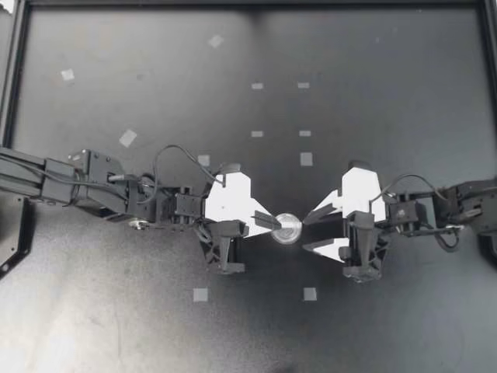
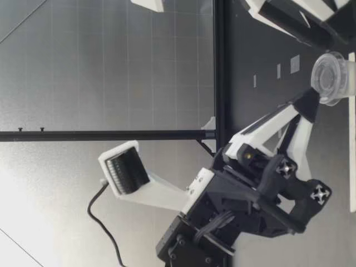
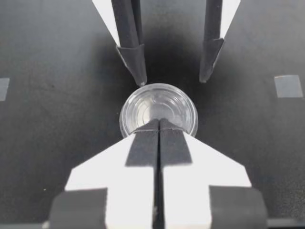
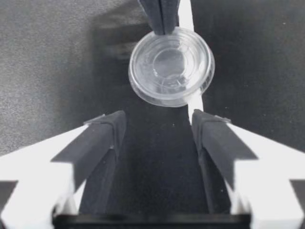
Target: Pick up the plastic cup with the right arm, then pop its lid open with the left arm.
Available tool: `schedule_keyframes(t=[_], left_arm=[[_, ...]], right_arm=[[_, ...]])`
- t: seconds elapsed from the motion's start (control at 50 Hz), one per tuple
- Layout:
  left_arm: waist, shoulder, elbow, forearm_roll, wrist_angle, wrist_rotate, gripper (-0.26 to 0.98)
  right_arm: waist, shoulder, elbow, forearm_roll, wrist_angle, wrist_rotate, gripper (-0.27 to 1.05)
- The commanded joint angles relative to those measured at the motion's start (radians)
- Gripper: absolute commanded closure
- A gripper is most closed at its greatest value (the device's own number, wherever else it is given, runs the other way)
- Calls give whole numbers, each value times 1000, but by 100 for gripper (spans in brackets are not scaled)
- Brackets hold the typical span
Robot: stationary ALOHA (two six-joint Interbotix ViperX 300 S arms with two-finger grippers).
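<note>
A small clear plastic cup (image 1: pixel 288 229) sits between my two grippers at the middle of the dark table (image 1: pixel 349 78). My left gripper (image 1: pixel 269 222) is shut, its closed tips touching the cup's near rim; in the left wrist view the cup (image 3: pixel 158 107) lies just past my left gripper (image 3: pixel 158 124). My right gripper (image 1: pixel 308 234) faces it from the other side, open, its tips a short way from the cup. In the right wrist view the cup (image 4: pixel 171 64) lies ahead of my right gripper (image 4: pixel 157 119), not between its fingers. The low view shows the cup (image 2: pixel 332 78) at my left gripper's tip (image 2: pixel 312 104).
Pale tape squares dot the table, two close by (image 1: pixel 200 294) (image 1: pixel 310 294) and others farther back (image 1: pixel 306 158) (image 1: pixel 127 138). A black frame rail (image 1: pixel 14 78) borders the table on the left.
</note>
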Motion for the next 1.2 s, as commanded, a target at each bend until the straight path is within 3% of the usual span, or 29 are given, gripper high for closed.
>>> schedule_keyframes(t=[0.0, 0.18, 1.18], left_arm=[[-2, -15, -17, 0, 0, 0, 84], [-2, -15, -12, 2, -2, 0, 84], [-2, 14, -11, 0, 3, 0, 84]], right_arm=[[-6, -2, -18, 2, -11, 0, 16], [-6, 21, -35, 0, -11, -2, 11], [-14, 83, -100, 0, 2, -21, 11]])
